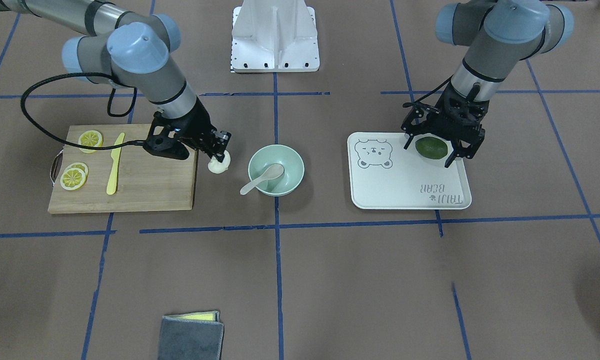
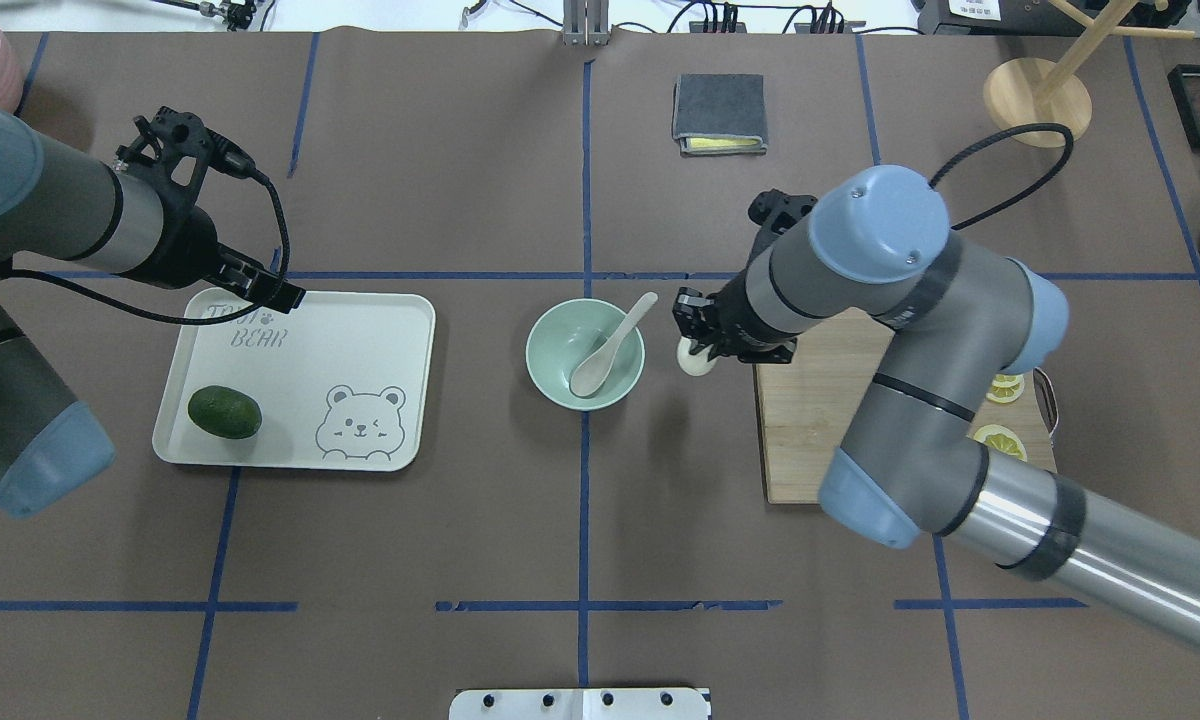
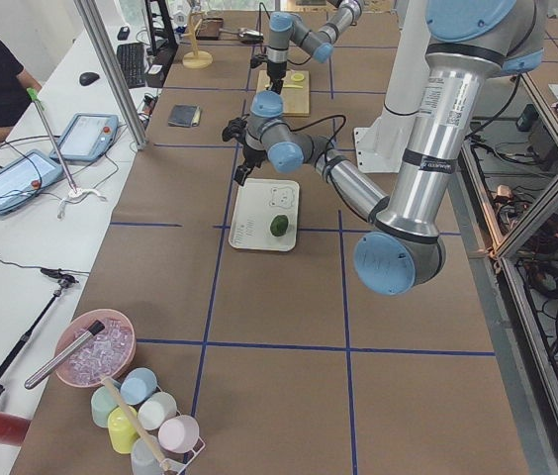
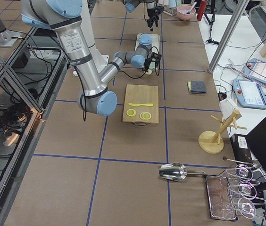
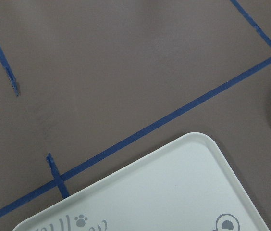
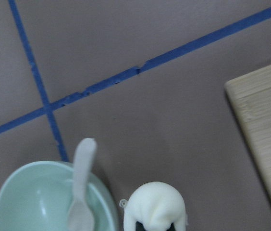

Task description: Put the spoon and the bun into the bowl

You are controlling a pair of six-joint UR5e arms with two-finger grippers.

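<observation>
The pale mint-green bowl (image 1: 293, 161) stands mid-table, also in the overhead view (image 2: 550, 377) and the right wrist view (image 6: 15, 192). The off-white spoon (image 1: 262, 179) (image 2: 610, 345) (image 6: 80, 187) lies in it, with its handle over the rim. My right gripper (image 1: 220, 156) (image 2: 695, 345) is shut on the white bun (image 1: 219, 165) (image 2: 698, 362) (image 6: 154, 204). It holds the bun between the cutting board and the bowl, just outside the bowl's rim. My left gripper (image 1: 428, 155) (image 2: 270, 290) is open and empty, raised over the tray's far side.
A wooden cutting board (image 1: 145, 192) with lemon slices (image 1: 74, 178) and a yellow knife (image 1: 114, 165) lies on my right. A white bear tray (image 1: 405, 187) holds a dark green fruit (image 2: 225, 412). A grey cloth (image 1: 190, 337) lies at the far edge.
</observation>
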